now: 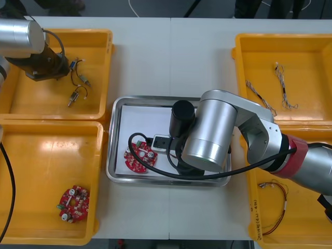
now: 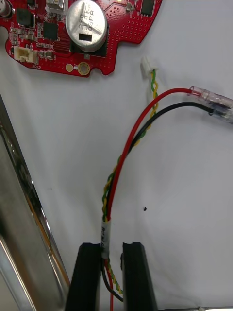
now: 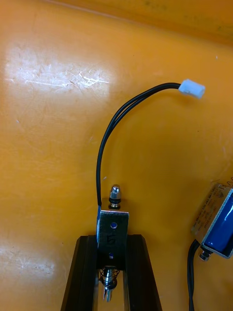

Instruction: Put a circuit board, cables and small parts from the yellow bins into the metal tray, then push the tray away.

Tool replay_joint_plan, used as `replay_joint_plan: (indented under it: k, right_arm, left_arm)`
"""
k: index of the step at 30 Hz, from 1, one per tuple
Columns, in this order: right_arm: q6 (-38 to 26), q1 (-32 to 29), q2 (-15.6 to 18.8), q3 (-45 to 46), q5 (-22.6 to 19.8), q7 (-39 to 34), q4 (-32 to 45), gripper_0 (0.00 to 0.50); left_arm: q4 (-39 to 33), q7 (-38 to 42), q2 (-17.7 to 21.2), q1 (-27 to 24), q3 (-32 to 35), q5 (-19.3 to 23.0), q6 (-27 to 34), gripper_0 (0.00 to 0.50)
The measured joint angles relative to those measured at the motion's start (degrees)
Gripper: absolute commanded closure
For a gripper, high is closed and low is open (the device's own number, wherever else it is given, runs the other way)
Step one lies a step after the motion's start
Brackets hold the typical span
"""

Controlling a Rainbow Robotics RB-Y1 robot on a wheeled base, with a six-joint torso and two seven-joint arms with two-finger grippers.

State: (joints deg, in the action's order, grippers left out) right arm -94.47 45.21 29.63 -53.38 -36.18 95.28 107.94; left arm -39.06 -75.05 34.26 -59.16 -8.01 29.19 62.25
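grip: the right gripper (image 2: 110, 252), two black fingers, is opening around the cable, its fingers apart by more than the cable's width.
cable: a thin bundle of red, black and twisted yellow-green wires (image 2: 127, 146) with a white sleeve just past the fingertips.
cable ends: the red and black wires end in a clear tube (image 2: 211, 99). The twisted pair ends in a small white plug (image 2: 147, 65).
board: a round red circuit board (image 2: 48, 34) carrying a silver cylinder (image 2: 86, 24) lies flat beyond the plug.
tray: a metal tray (image 2: 19, 218) with a white floor and a shiny wall beside the fingers.

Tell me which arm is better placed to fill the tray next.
Right: right gripper is opening around the cable inside the metal tray, beside the circuit board. Left gripper holds a small metal part in its yellow bin.
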Motion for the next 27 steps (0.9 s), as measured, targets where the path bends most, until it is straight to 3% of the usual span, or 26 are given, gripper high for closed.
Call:
replay_joint_plan:
  k: [8, 17, 27]
  right_arm:
    - [0.0, 0.0, 0.0, -0.3, 0.1, -0.1, -0.1, 0.000]
    - [-1.0, 0.0, 0.0, 0.8, -0.6, -0.2, 0.0, 0.000]
    - [-14.1, 0.0, -2.7, 11.7, -0.8, -0.9, 4.5, 0.000]
  left_arm:
    - [-0.2, 0.0, 0.0, -0.1, 0.1, 0.0, 0.9, 0.500]
    - [-7.1, 0.0, 0.3, -0.1, 0.9, 0.0, 11.4, 0.500]
    - [-17.1, 0.0, 0.6, 0.2, 5.0, -0.9, 23.5, 0.500]
